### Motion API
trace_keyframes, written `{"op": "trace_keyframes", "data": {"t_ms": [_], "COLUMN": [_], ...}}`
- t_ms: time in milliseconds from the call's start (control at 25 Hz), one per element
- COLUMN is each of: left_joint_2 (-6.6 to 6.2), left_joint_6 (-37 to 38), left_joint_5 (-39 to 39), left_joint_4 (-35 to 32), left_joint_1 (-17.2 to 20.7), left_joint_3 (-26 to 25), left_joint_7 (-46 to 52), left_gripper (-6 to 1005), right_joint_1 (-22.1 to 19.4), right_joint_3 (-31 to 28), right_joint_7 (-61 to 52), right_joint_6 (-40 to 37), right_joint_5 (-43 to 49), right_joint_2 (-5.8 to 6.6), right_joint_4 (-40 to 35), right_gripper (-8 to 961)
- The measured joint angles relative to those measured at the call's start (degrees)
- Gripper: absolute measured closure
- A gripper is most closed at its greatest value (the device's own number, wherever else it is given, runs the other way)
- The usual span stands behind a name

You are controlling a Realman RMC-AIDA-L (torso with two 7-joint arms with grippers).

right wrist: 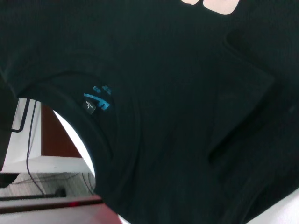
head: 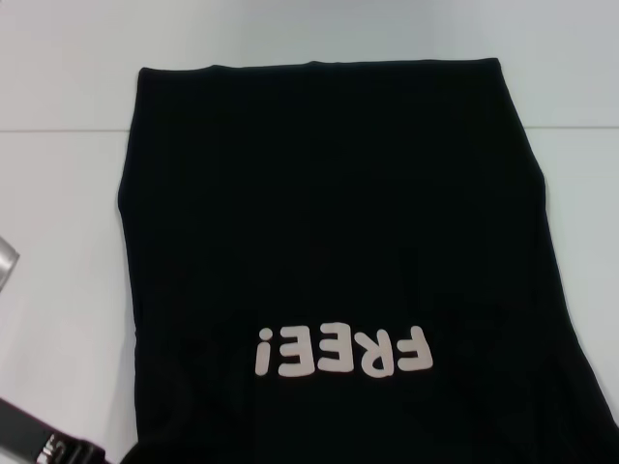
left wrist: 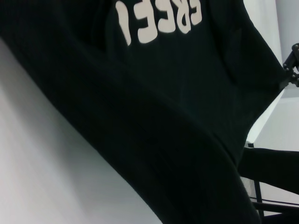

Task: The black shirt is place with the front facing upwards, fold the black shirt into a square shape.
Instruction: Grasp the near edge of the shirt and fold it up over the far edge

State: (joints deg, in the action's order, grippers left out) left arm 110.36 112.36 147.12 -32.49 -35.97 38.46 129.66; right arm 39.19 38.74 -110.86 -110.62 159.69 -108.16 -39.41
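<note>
The black shirt point(head: 329, 213) lies front up on the white table point(head: 58, 290), its hem at the far end and both side edges slightly bent. Its cream letters "FREE!" point(head: 340, 353) read upside down near the front edge. In the left wrist view the shirt point(left wrist: 163, 116) fills the picture, with the letters point(left wrist: 159, 21) showing and its edge raised over the table point(left wrist: 37, 177). The right wrist view shows the neck opening with the small blue label point(right wrist: 96, 102), and floor shows past the collar's outer edge. The right gripper shows at the right edge of the left wrist view, holding the shirt.
A silver and black part of the left arm point(head: 39, 443) shows at the lower left corner of the head view. Below the collar lie a brown panel point(right wrist: 56, 135) and cables. Bare white table lies beyond the shirt's far side.
</note>
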Motion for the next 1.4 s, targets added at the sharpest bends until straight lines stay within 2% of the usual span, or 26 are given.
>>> {"op": "trace_keyframes", "data": {"t_ms": [160, 280, 360, 400, 440, 560, 640, 720, 800, 960, 1000, 1040, 1160, 1200, 1240, 1360, 1400], "left_joint_2": [0.10, -0.19, -0.72, -1.35, -1.35, -2.12, -2.49, -2.58, -2.38, -1.10, -0.27, -0.27, 0.96, 1.73, 1.73, 2.72, 3.21], "left_joint_6": [-0.36, -0.89, -2.01, -3.60, -3.60, -6.46, -8.79, -12.56, -17.05, -25.50, -28.22, -28.22, -31.89, -35.25, -35.25, -40.74, -42.93], "left_joint_5": [-0.34, -0.58, -0.62, -0.62, -0.62, -0.86, -1.89, -4.43, -7.56, -14.20, -15.96, -15.96, -17.08, -17.36, -17.36, -17.82, -17.99], "left_joint_4": [0.07, -0.19, -0.22, -0.16, -0.16, -0.46, -0.54, -0.49, -0.25, 0.07, 0.17, 0.17, 0.45, 1.30, 1.30, 2.86, 3.17], "left_joint_1": [-0.03, -1.14, -2.24, -3.44, -3.44, -5.11, -5.64, -5.78, -5.62, -5.31, -5.44, -5.44, -6.13, -6.80, -6.80, -7.66, -7.97], "left_joint_3": [-0.56, -3.89, -7.30, -11.49, -11.49, -19.53, -24.05, -26.82, -27.52, -27.35, -27.14, -27.14, -26.84, -26.19, -26.19, -25.58, -25.56], "left_joint_7": [-0.37, -0.41, -0.01, 0.85, 0.85, 2.76, 3.61, 4.16, 4.27, 3.21, 2.15, 2.15, 0.14, -1.74, -1.74, -4.50, -5.40], "left_gripper": [975, 975, 975, 975, 975, 974, 974, 974, 975, 975, 975, 975, 974, 974, 974, 975, 975], "right_joint_1": [0.19, 0.55, 0.68, 0.73, 0.73, -0.02, -0.80, -1.71, -2.65, -4.15, -4.33, -4.33, -3.86, -3.47, -3.47, -2.65, -2.38], "right_joint_3": [-2.29, -6.28, -9.50, -12.87, -12.87, -19.19, -22.72, -25.81, -27.95, -29.19, -29.04, -29.04, -29.25, -29.13, -29.13, -29.10, -29.09], "right_joint_7": [-0.32, -0.82, -2.03, -3.82, -3.82, -7.19, -8.91, -10.30, -10.69, -8.42, -6.24, -6.24, -3.27, -1.38, -1.38, 2.13, 2.73], "right_joint_6": [1.13, 1.35, 1.43, 1.49, 1.49, 2.22, 3.21, 5.11, 9.04, 19.23, 23.31, 23.31, 28.19, 31.54, 31.54, 36.59, 37.57], "right_joint_5": [-1.07, -3.13, -5.48, -8.41, -8.41, -14.74, -18.73, -23.69, -29.51, -39.43, -41.90, -41.90, -42.70, -43.12, -43.12, -43.47, -43.50], "right_joint_2": [-0.54, -0.46, -0.02, 0.67, 0.67, 2.38, 3.05, 3.26, 3.06, 1.59, 0.22, 0.22, -2.15, -3.64, -3.64, -5.48, -5.70], "right_joint_4": [0.17, 0.21, 0.11, -0.29, -0.29, -0.21, -0.02, 0.48, 2.48, 8.99, 11.11, 11.11, 11.88, 11.95, 11.95, 12.01, 12.02], "right_gripper": [916, 915, 914, 913, 913, 911, 910, 909, 908, 905, 905, 904, 903, 902, 902, 900, 899]}}
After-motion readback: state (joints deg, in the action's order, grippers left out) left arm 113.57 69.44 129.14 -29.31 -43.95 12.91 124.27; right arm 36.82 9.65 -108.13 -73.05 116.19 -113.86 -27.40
